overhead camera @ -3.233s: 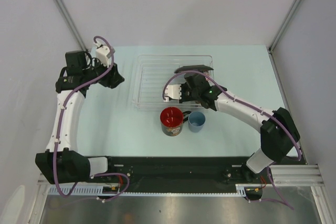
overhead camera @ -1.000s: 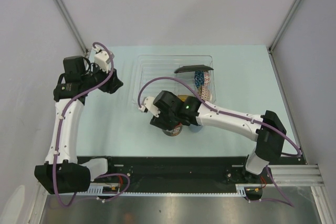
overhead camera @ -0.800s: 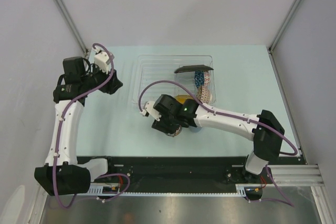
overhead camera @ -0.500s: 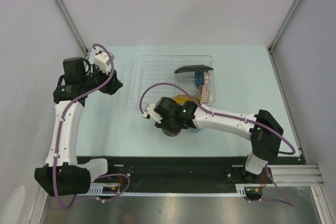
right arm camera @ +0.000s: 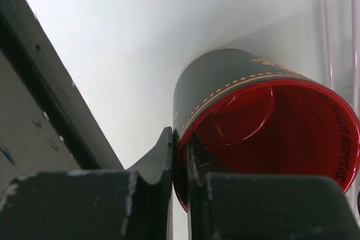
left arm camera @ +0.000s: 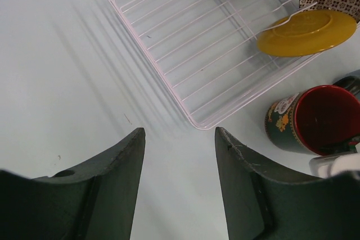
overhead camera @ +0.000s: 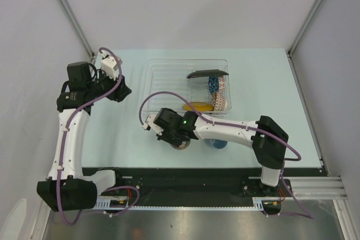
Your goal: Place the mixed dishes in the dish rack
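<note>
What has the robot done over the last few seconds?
The right pincer left the dish rack, swung toward the near left and closed on the rim of the red mug. The left pincer stayed open beside the rack; the black plate stayed racked.

**Dish rack part-loaded; mug and cup outside it on the worktop [overhead camera: 112, 133]**

The clear ribbed dish rack [overhead camera: 151, 77] lies flat. At its right end are the black square plate [overhead camera: 207, 73], tilted, the blue-white bowl [overhead camera: 213, 84], and the yellow saucer [left arm camera: 306, 26], leaning with its underside showing. The red mug [left arm camera: 315, 117], dark and patterned outside, stands upright just beside the rack's near edge, its rim wall pinched in the right claw [right arm camera: 180, 144]. The light-blue cup [overhead camera: 218, 143] sits near the mug, partly hidden.
</note>
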You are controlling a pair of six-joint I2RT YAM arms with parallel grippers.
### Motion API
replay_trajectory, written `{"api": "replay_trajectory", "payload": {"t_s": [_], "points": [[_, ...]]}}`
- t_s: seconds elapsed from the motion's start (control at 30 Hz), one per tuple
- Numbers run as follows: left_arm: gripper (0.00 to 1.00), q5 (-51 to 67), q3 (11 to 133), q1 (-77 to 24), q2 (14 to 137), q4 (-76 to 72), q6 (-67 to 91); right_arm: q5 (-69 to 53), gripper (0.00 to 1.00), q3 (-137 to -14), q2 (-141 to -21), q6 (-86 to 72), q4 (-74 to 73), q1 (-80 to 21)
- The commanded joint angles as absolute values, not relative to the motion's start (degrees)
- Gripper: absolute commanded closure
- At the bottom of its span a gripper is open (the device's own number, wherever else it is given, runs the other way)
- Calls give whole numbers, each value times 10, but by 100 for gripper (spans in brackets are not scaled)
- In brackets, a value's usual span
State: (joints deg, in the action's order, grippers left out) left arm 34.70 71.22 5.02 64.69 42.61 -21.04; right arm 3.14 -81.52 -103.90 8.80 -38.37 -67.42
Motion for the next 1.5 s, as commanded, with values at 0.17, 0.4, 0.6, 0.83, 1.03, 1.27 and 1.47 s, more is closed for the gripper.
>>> {"api": "replay_trajectory", "payload": {"t_s": [0.17, 0.4, 0.6, 0.83, 1.03, 1.27, 1.47], "points": [[42, 353, 705, 55, 626, 415, -214, -11, 92, -871, -1090, 88, -364, -621], [42, 356, 705, 55, 630, 410, -208, -49, 58, -856, -1080, 87, -377, -586], [42, 359, 705, 55, 630, 410, -207, -4, 50, -830, -1073, 100, -401, -606], [42, 363, 702, 55, 628, 410, -201, -2, 68, -827, -1062, 92, -402, -621], [42, 368, 701, 55, 623, 409, -194, -11, 82, -890, -1099, 69, -395, -658], [42, 367, 701, 55, 617, 415, -199, -1, 58, -909, -1103, 77, -413, -652], [42, 371, 692, 55, 616, 410, -194, -1, 54, -855, -1052, 87, -417, -635]]}}
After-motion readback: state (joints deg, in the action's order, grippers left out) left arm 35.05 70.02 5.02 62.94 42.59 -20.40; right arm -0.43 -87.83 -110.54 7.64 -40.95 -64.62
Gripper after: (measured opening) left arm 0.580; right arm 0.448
